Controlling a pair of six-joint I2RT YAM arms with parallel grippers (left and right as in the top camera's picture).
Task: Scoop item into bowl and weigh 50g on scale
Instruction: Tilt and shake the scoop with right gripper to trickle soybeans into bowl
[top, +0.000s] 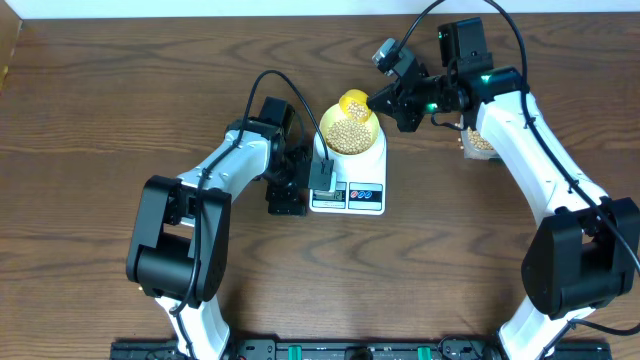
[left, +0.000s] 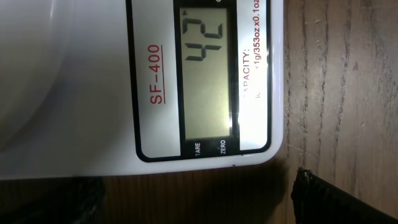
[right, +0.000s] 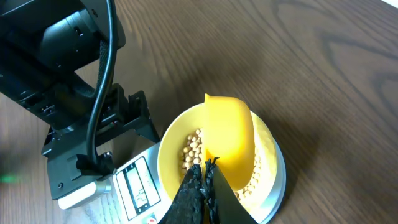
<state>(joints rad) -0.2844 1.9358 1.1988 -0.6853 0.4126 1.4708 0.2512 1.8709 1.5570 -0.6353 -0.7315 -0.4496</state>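
The white scale (top: 365, 195) carries the pale yellow bowl (top: 372, 147), which holds many tan beans (top: 347, 136). My right gripper (top: 386, 101) is shut on the handle of a yellow scoop (top: 353, 102), tilted over the bowl's far side. In the right wrist view the scoop (right: 229, 137) hangs tilted over the beans (right: 194, 149) inside the bowl (right: 169, 146), with my fingers (right: 203, 182) pinched on its handle. My left gripper (top: 306, 190) is open at the scale's front left corner. The left wrist view shows the scale (left: 81, 93); its display (left: 207, 74) reads 42.
A clear tub of beans (top: 481, 141) stands right of the scale, partly hidden behind my right arm. My left arm's black wrist and cable (right: 74, 93) sit close against the scale's left side. Brown wood table (top: 90, 120) all around.
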